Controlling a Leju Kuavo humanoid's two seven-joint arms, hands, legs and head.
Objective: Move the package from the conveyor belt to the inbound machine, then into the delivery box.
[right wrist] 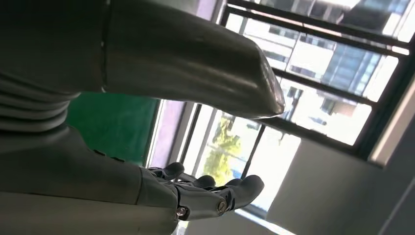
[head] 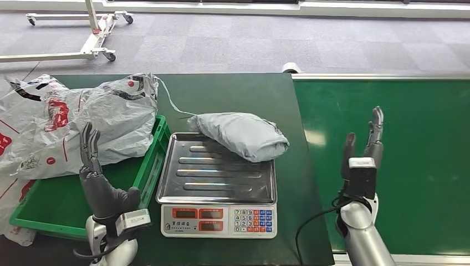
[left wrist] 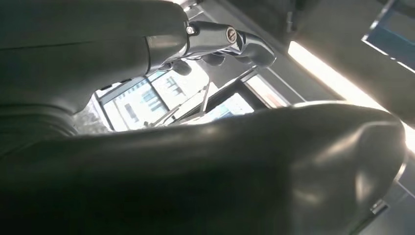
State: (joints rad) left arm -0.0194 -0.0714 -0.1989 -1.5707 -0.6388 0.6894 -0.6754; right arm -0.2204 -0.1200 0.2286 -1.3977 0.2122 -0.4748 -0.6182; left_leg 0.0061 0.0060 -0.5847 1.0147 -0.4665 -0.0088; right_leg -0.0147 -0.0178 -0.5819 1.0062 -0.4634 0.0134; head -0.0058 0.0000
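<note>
A: Take the scale (head: 217,191) as our landmark. Where does everything stand?

B: Just left of it lies the green delivery box (head: 145,172), with crumpled white plastic bags (head: 72,124) heaped over its far side. The left hand (head: 102,185) is raised just left of the scale's near corner, over the box's edge, fingers apart and holding nothing. The grey package (head: 241,134) lies on the scale's far right corner, partly on the steel tray and partly hanging over its rim.

A: So the weighing step looks done, or nearly?

B: I'd judge so. What's left is the lift into the box. The left hand is the one nearer the box, so it should come across the tray and close round the package's middle; the bag looks soft, so a pinch at one end could let it sag or slip out.

A: And the right side?

B: The right hand (head: 363,158) is upright to the right of the scale, over the green conveyor belt (head: 399,160), fingers spread, empty. It should stay clear of the package's path.

A: The surface and room?

B: The scale sits on a dark green table (head: 233,97). Beyond is grey carpet tile (head: 249,41), with a white wheeled frame (head: 83,36) at far left. The right wrist view looks up at bright windows (right wrist: 313,93).
</note>
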